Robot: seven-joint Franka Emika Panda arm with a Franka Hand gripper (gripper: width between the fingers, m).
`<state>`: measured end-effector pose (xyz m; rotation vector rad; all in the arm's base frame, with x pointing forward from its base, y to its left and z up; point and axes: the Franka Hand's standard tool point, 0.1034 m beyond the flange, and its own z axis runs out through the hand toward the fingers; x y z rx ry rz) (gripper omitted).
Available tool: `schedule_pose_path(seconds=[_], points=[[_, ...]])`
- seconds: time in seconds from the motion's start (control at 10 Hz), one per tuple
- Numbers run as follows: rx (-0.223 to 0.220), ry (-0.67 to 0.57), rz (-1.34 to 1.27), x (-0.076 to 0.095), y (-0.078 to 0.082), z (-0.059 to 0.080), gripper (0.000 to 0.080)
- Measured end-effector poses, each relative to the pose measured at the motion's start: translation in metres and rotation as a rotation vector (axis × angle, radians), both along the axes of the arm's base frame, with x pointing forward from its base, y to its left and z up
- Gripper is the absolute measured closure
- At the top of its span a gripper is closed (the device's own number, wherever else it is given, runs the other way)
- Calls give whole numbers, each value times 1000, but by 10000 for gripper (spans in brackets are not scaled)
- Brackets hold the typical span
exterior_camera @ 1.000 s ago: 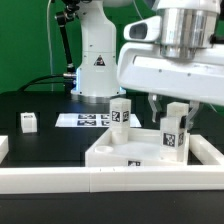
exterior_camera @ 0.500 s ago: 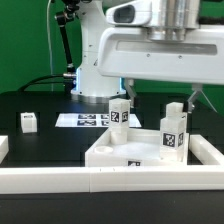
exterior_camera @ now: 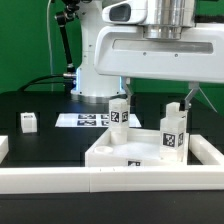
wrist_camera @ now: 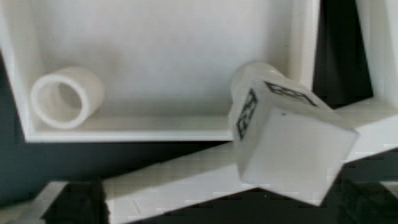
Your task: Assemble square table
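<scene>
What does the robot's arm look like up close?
The arm is chunky and smooth, mostly white, with a shiny silver ring near the top. Its gripper has two thin dark fingers poking down. Behind stands a white base with a black triangle sticker and black cables.

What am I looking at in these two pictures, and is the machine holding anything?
It is a robot arm building a small white table. One picture comes from a camera off the arm, the other from a camera on its wrist.

On the black surface lies the square table top, with three legs standing on it. A loose leg stands apart on the exterior view's left, near the marker board.

The gripper hangs open above one of the legs, holding nothing.
</scene>
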<state>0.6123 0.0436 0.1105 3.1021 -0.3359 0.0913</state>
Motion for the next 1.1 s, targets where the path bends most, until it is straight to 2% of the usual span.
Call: schedule_pose_path(seconds=[0.2,0.4,0.7,0.9,1.1], points=[[7,4,85,-8,-10,8,151],[7,7,97,-10,-12,7,151],[-10,12,259,-10,-15,7,151],[-66,13,668,-11,-35,4,151],[-69,33,790,-16,-51,1,151]])
